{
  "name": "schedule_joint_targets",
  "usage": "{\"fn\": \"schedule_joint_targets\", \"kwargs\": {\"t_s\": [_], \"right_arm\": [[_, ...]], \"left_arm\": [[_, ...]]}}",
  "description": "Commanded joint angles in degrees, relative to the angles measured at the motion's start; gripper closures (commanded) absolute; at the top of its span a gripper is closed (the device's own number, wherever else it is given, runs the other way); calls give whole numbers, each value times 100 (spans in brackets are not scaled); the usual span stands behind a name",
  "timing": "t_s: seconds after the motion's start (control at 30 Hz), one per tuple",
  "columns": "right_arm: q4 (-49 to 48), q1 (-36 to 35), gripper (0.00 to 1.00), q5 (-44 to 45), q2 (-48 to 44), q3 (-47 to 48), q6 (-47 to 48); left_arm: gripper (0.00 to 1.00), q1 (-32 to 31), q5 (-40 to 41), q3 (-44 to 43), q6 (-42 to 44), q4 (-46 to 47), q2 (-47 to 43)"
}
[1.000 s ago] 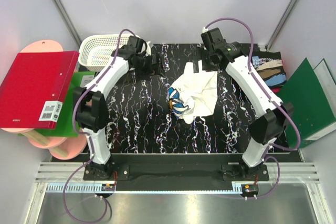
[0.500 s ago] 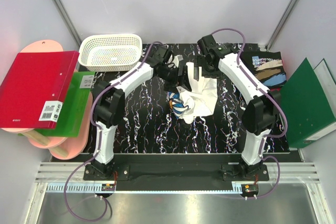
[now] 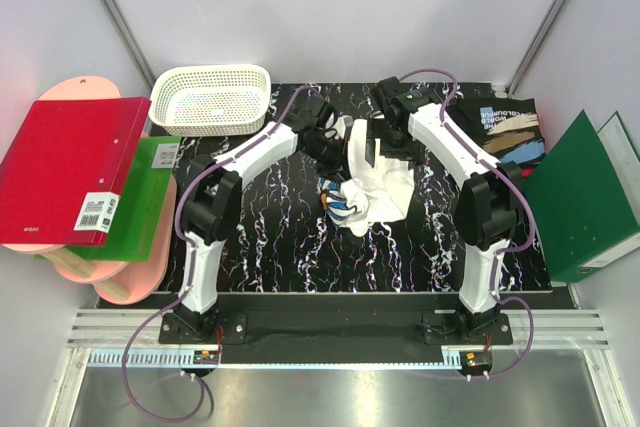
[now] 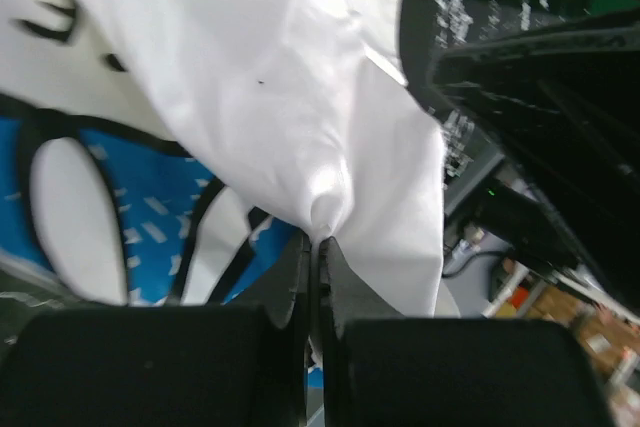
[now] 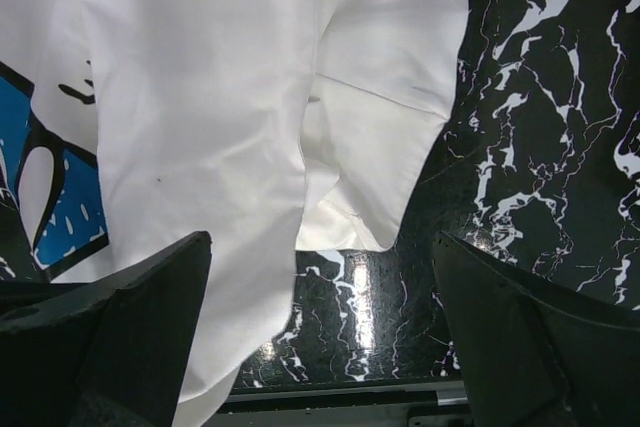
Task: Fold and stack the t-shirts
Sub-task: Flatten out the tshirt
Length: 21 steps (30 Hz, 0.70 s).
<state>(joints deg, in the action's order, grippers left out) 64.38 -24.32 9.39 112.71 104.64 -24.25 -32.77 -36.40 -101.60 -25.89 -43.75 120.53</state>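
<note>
Lying bunched up on the black marbled surface (image 3: 270, 237), the white t-shirt (image 3: 378, 185) is a crumpled heap w/ its far part pulled up between the two arms. Blue-and-white print (image 3: 338, 199) w/ dark outlines shows on the shirt's near-left side; the left wrist view also catches bits of dark lettering at top left.

Left pincer (image 4: 315, 247) is at the shirt's far-left edge, tips pressed together on a ridge of white cloth, so it's clamped on the white t-shirt (image 4: 290, 97); the fabric tents up from the tips.

Right pincer (image 5: 322, 242) is over the shirt's far-right part, fingers (image 5: 110, 337) spread wide and gripping nothing. Below it a shirt (image 5: 200, 97) edge and one short flap hang over the marbled top; can't tell if the tips touch the cloth.

Right of the white shirt, well apart at the surface's far-right corner, is the black t-shirt (image 3: 510, 132), lying flat, tan-blue-white print up. Far-left of the white shirt sits the white lattice basket (image 3: 212, 97). Further left, off the surface, a red binder (image 3: 65, 172) lies over a green binder (image 3: 140, 202) on pink round boards (image 3: 120, 282). Far right of the shirt, past the black one, another dark green binder (image 3: 585, 197) leans at the wall.
</note>
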Motion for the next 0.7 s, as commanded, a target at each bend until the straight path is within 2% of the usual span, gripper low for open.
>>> {"fn": "schedule_joint_targets", "kwargs": {"t_s": [0.0,0.17,0.33,0.5,0.67], "right_arm": [[31,15,0,142,-12,5,-299],[5,15,0,598,-135,-268,-694],[-48,23,1,608,190,-216,-783],[-224,23,1,406,620,99,-783],[-610,23,2,64,884,390,-581]], "left_arm": [[100,254,1072,-185,224,-99,-916],[100,622,2258,535,251,-37,-2059],[100,1026,2550,1562,154,-239,-2770],[100,1159,2629,2161,172,-564,-2877],[100,1194,2823,2075,207,-793,-2649]]}}
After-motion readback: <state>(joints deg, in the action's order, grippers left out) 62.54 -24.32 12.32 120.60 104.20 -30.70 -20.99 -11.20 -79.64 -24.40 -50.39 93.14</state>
